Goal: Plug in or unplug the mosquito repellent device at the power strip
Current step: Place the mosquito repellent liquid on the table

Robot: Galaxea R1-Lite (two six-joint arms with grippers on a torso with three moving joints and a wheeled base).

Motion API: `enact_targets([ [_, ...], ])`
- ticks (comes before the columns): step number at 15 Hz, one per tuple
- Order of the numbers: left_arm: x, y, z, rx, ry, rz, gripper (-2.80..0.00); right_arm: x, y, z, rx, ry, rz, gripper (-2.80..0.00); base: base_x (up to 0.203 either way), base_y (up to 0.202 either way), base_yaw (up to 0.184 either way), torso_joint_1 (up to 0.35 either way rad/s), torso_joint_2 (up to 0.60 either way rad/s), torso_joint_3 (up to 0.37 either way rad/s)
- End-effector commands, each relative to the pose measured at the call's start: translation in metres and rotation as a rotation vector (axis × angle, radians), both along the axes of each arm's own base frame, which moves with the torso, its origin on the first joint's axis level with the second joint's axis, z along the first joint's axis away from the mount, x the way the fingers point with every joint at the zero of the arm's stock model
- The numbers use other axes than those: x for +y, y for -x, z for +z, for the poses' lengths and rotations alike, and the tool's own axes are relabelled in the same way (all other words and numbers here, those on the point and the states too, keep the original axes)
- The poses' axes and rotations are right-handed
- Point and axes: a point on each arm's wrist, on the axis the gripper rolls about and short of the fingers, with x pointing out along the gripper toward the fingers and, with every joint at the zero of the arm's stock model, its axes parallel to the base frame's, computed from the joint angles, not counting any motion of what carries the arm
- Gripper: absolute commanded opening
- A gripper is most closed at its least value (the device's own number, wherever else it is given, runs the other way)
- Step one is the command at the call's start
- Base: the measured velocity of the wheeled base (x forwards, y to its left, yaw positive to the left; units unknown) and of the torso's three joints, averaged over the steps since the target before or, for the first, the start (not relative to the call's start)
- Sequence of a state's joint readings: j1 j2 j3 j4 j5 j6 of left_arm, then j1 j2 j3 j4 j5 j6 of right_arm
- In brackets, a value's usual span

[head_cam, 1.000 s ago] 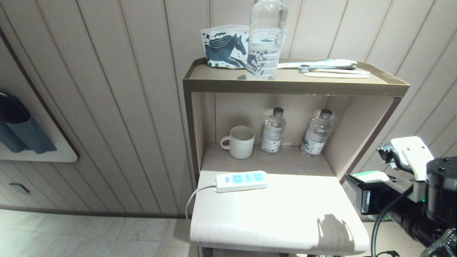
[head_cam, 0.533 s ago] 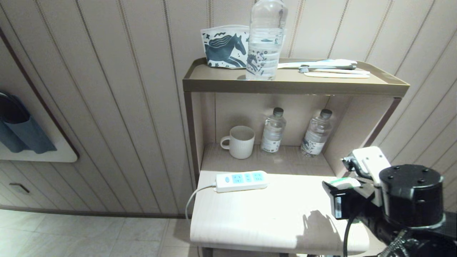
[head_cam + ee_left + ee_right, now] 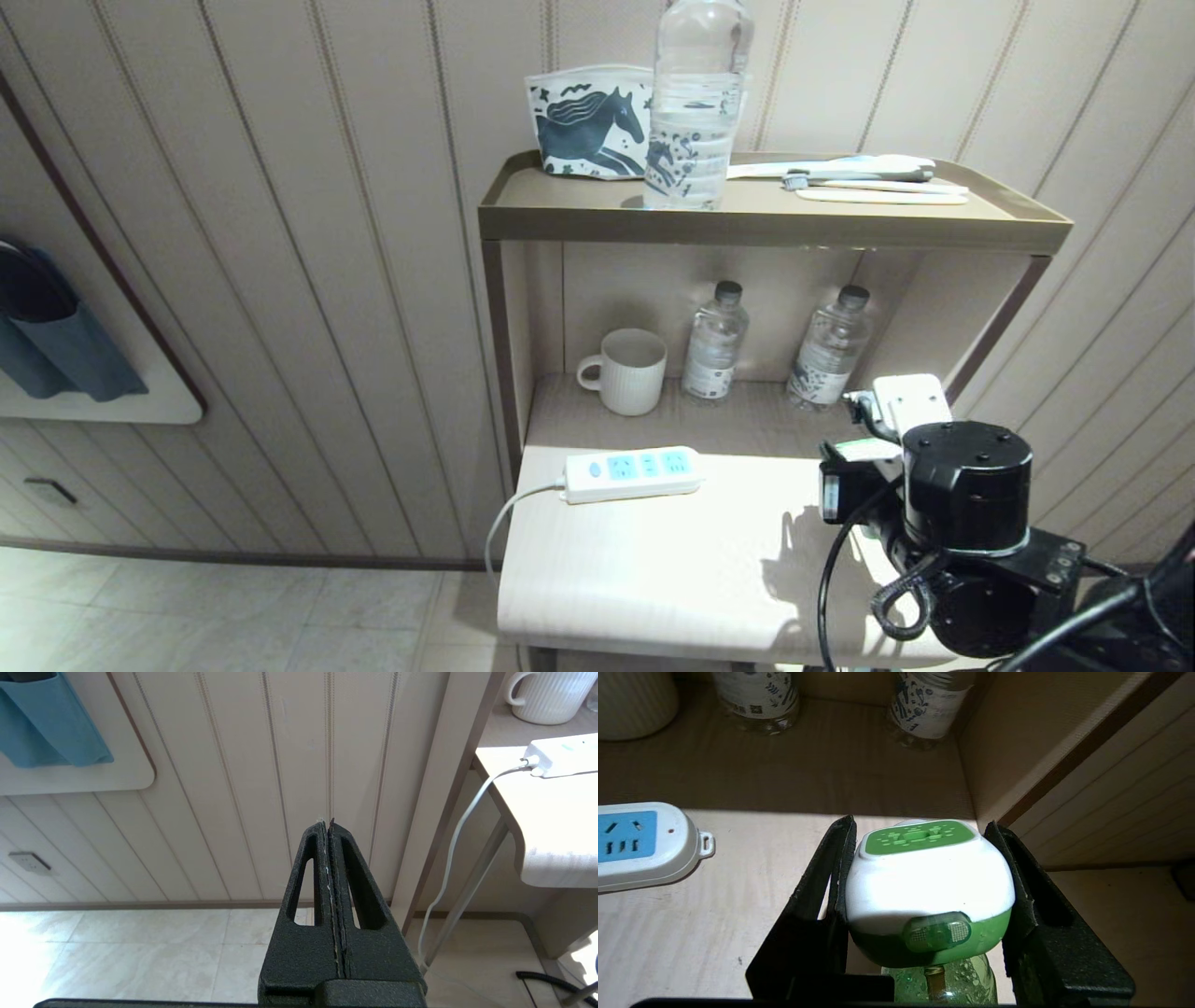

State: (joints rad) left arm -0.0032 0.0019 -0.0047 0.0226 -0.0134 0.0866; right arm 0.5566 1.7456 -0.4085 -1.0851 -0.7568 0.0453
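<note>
Green-topped mosquito repellent device (image 3: 927, 884) sits clamped in the right claw (image 3: 924, 896) above the table (image 3: 653, 560), well apart from the power strip (image 3: 632, 473); left claw (image 3: 329, 830) pressed together, beside the table

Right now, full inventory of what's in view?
power strip: 1, white with blue sockets, on table, nothing plugged in
repellent device: 1, white and green, held over table's right end
mug: 1, white, lower shelf
small bottles: 2, clear, lower shelf
large bottle: 1, clear, top shelf
pouch: 1, white with horse print, top shelf
toothbrush: 1, white, top shelf
right gripper: shut on repellent device
left gripper: shut, left of table, facing wall
</note>
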Motion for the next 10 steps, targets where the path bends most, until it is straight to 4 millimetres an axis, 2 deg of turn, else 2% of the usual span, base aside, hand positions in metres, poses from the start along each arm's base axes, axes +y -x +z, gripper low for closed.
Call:
enact_targets([
  [1, 0.000, 0.000, 0.000, 0.000, -0.001, 0.000, -2.80, 0.001, 0.002, -0.013, -0.010, 0.021, -0.015, -2.80, 0.000, 0.000, 0.000, 0.000, 0.00, 0.000],
  [4, 0.000, 0.000, 0.000, 0.000, 0.001, 0.000, -2.80, 0.005, -0.005, -0.031, -0.023, 0.035, -0.043, -2.80, 0.000, 0.000, 0.000, 0.000, 0.00, 0.000],
  [6, 0.000, 0.000, 0.000, 0.001, -0.002, 0.000, -2.80, 0.011, -0.012, -0.053, -0.043, 0.055, -0.094, -2.80, 0.000, 0.000, 0.000, 0.000, 0.00, 0.000],
  [8, 0.000, 0.000, 0.000, 0.001, -0.006, 0.000, -2.80, 0.018, -0.007, -0.053, -0.065, 0.061, -0.093, -2.80, 0.000, 0.000, 0.000, 0.000, 0.00, 0.000],
  [10, 0.000, 0.000, 0.000, -0.002, -0.006, -0.003, -2.80, 0.017, -0.006, -0.054, -0.058, 0.073, -0.090, -2.80, 0.000, 0.000, 0.000, 0.000, 0.00, 0.000],
])
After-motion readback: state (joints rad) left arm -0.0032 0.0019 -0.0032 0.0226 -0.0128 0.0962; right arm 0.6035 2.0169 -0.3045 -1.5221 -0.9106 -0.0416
